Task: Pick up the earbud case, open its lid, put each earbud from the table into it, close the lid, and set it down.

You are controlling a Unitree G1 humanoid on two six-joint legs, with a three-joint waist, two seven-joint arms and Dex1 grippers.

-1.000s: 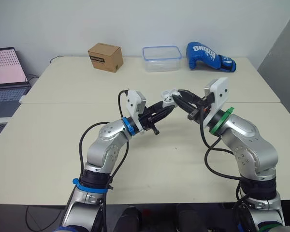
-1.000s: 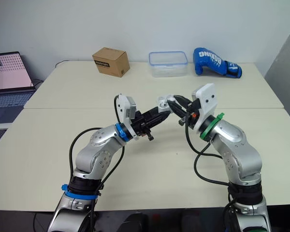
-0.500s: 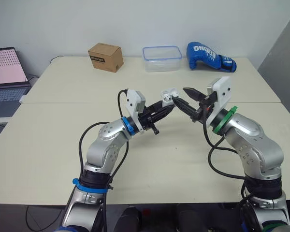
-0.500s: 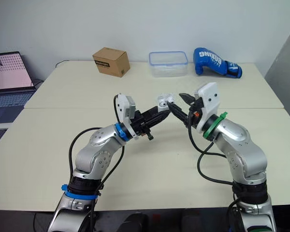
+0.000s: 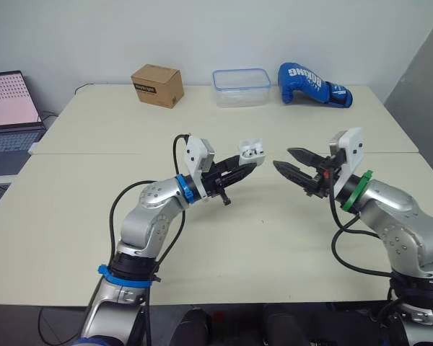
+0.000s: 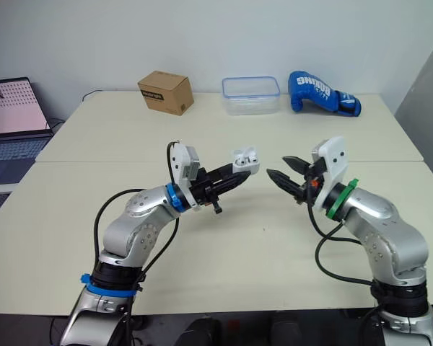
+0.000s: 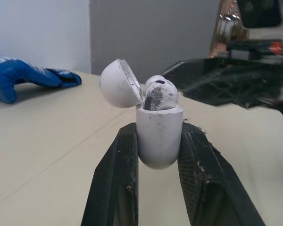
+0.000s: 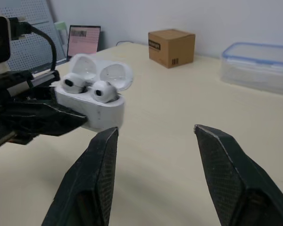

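Note:
My left gripper [image 5: 247,165] is shut on the white earbud case [image 5: 250,151], held above the table's middle with its lid [image 7: 117,83] hinged open. Two white earbuds [image 8: 101,89] sit in the case, seen in the right wrist view. The case body [image 7: 159,133] is pinched between the left fingers [image 7: 115,174]. My right gripper [image 5: 287,161] hovers to the right of the case, apart from it, open with nothing between its fingers [image 8: 96,165].
Along the table's far edge stand a brown cardboard box [image 5: 157,84], a clear plastic container with a blue rim [image 5: 241,87] and a blue boxing glove [image 5: 312,83]. A laptop [image 5: 11,109] sits at the far left. A seam [image 5: 94,153] runs between the two tabletops.
My right gripper has pulled back to the right, away from the case, and now stands open. The left gripper keeps hold of the case, shifted slightly left and lower.

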